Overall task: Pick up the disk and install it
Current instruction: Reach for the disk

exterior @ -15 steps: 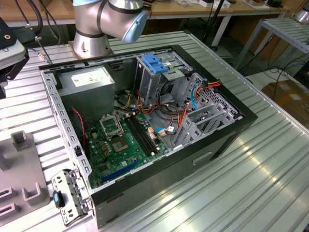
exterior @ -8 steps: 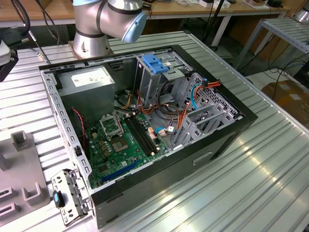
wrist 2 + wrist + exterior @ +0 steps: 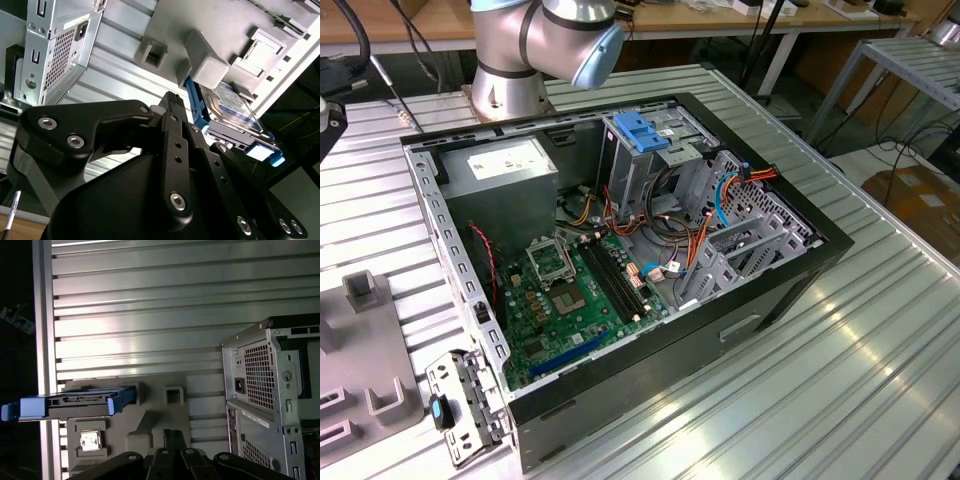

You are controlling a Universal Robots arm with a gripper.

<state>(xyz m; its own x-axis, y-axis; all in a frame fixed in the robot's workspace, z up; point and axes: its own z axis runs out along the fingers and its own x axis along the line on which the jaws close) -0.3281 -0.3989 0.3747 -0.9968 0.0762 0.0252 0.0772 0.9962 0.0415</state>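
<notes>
One disk (image 3: pixel 75 402), silver body with blue side rails, sits on the grey fixture plate (image 3: pixel 155 415). In the first wrist view it is seen edge-on. In the second wrist view its labelled face (image 3: pixel 235 107) shows, tucked behind a raised grey block (image 3: pixel 207 65) of the plate. One blue rail end juts past the plate's edge.

Claw (image 3: pixel 172 432): black fingers drawn close together with nothing between them. It hangs above the fixture plate, near the disk but not touching it.

The fixture plate lies flat on the ribbed aluminium bench (image 3: pixel 150 315). In the exterior view a part of it (image 3: pixel 370 370) shows at the exterior view's left, beside the case.

Computer case (image 3: pixel 720 330): lies on its side on the bench with the side panel off. Its perforated rear panel (image 3: pixel 270 370) shows in both wrist views, just beside the fixture plate.

Inside the case, exterior view:
- green motherboard (image 3: pixel 570 310) on the floor of the case
- grey power supply box (image 3: pixel 505 170) with a white sticker in the far corner
- metal drive cage (image 3: pixel 645 170) with a blue handle (image 3: pixel 642 132) standing upright beside it
- loose orange, blue and red cables between cage and board

Arm (image 3: pixel 535 40): its base stands on the bench behind the case.
</notes>
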